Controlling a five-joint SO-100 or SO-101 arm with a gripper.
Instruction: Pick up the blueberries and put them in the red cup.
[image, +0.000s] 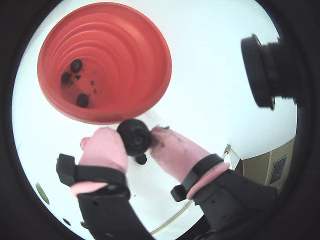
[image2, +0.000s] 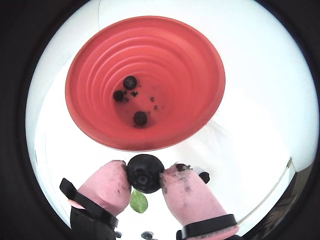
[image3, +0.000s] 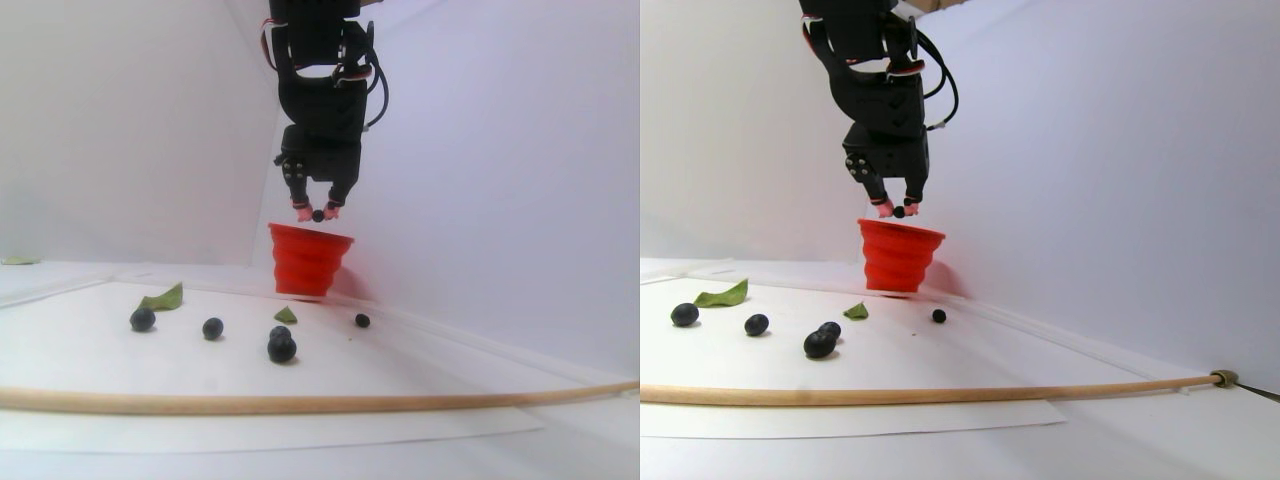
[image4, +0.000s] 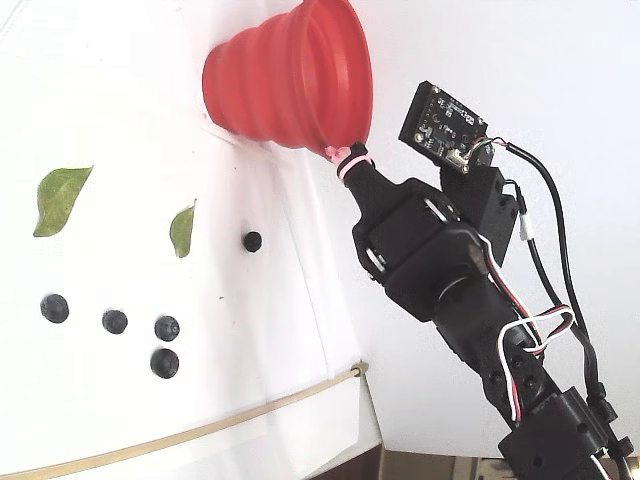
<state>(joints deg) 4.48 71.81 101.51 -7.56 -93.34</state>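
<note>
Wrist views: pink-padded black gripper (image2: 145, 175) clamps one dark round blueberry (image2: 145, 173) just outside ribbed red silicone cup (image2: 145, 82) rim; three berries (image: 76, 65) inside. Stereo pair shows five loose blueberries (image3: 281, 348) on white tabletop (image3: 100, 360).

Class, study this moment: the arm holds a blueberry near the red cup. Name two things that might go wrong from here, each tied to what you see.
1. The blueberry in the gripper sits near the red cup's rim, not over its centre; released now, it may strike the rim and bounce out.
2. The pink pads carry dark smears, so the berry may be getting squashed, or may stick when the jaws open.
</note>
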